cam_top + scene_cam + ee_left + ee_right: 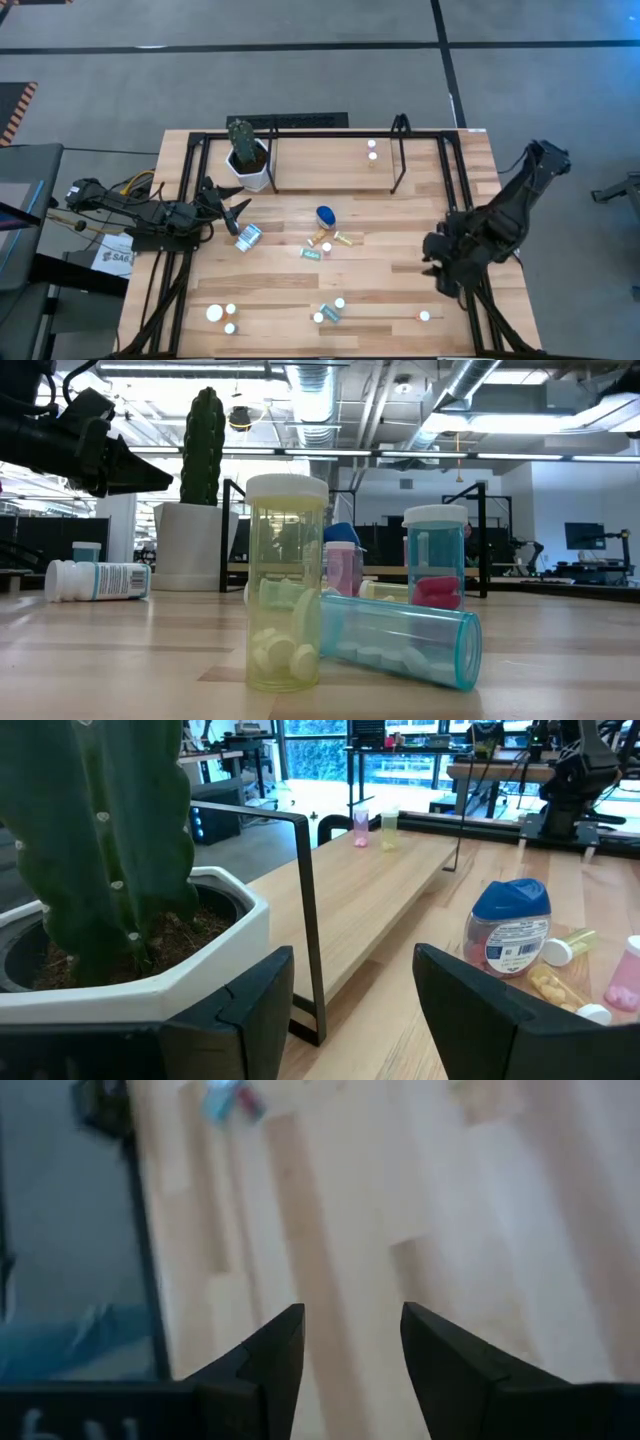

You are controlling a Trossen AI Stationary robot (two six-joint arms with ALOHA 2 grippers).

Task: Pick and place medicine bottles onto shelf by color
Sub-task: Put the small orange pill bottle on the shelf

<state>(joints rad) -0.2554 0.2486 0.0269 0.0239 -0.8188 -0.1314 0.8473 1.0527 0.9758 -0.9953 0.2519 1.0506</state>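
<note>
Wood-plank table point(380, 285), mid-sort: two small bottles point(372, 149) stand on the shelf point(330, 165) at 12 o'clock, while the blue bottle point(326, 215) and roughly a dozen more wait at centre and 6 o'clock. Both grippers are empty with fingers apart, left gripper point(228, 210) at 9 o'clock beside the cactus pot point(249, 164), right gripper point(434, 256) at 3 o'clock over bare boards; shelf rails hem the approach.

The whole wood-plank table point(300, 285) is seen from straight overhead in the high view. In the low view, the tabletop is crossed level from its surface, with a clear yellow pill bottle point(287, 582) close to the lens. The left wrist view is aimed past a white pot holding a green cactus point(110, 935) along the black-railed wooden shelf point(385, 885); the pot point(248, 160) and shelf point(320, 160) are shared with the high view. In the right wrist view, bare planks are looked down on from near.
</note>
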